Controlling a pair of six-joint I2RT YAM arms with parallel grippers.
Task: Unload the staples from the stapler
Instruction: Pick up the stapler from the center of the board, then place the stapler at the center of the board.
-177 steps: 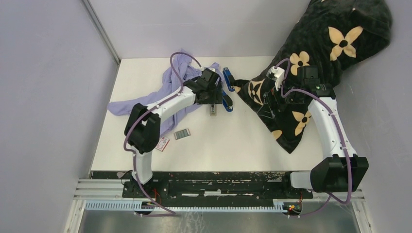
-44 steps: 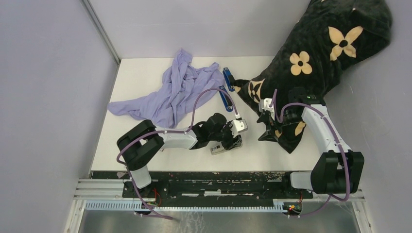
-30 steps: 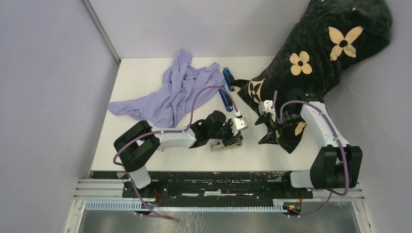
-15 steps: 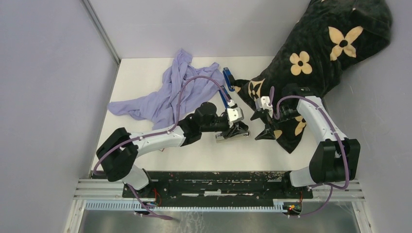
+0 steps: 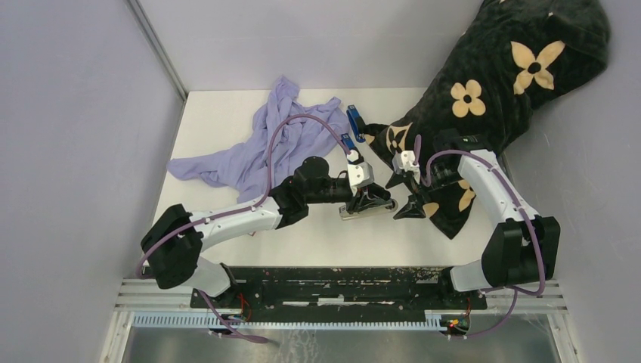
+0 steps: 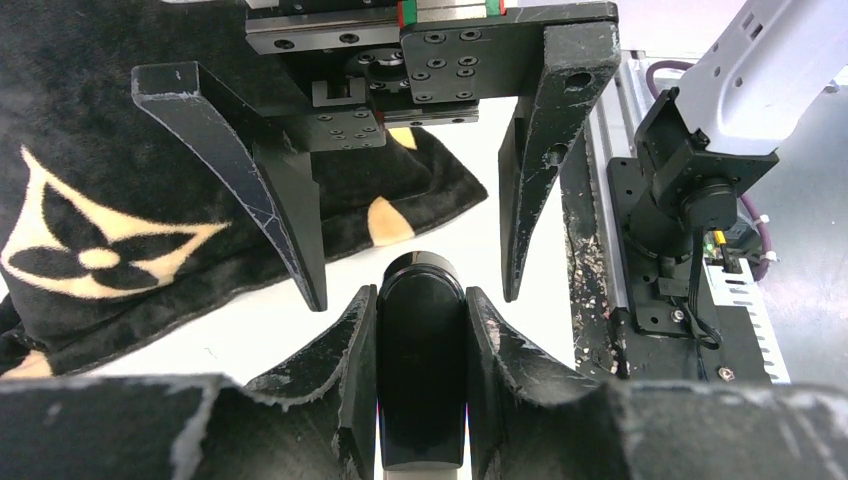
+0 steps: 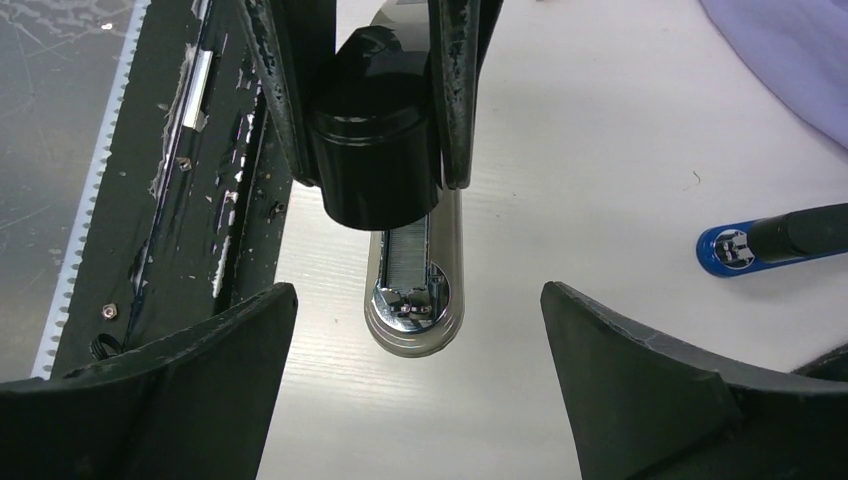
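The stapler [image 5: 354, 214] has a black top and a silver base and is held well above the table's near middle. My left gripper [image 5: 370, 201] is shut on its black top [image 6: 420, 380], one finger on each side. In the right wrist view the black top [image 7: 375, 150] is lifted off the silver base [image 7: 440, 300]. A ribbed strip of staples [image 7: 404, 250] shows in the open channel. My right gripper [image 5: 402, 198] faces the stapler's front end with its jaws wide open and empty. In the right wrist view, the base's rounded tip lies between the right gripper's [image 7: 417, 300] fingertips without touching them.
A purple cloth [image 5: 257, 147] lies at the back left. A black blanket with tan flowers [image 5: 491, 83] covers the right side under the right arm. A blue and black object [image 5: 353, 121] lies behind the stapler, its blue end [image 7: 735, 248] toward the back. A dark rail [image 5: 325, 276] runs along the near edge.
The left arm has carried the stapler up and to the right, toward the right gripper. The right gripper has shifted slightly left and stayed wide open.
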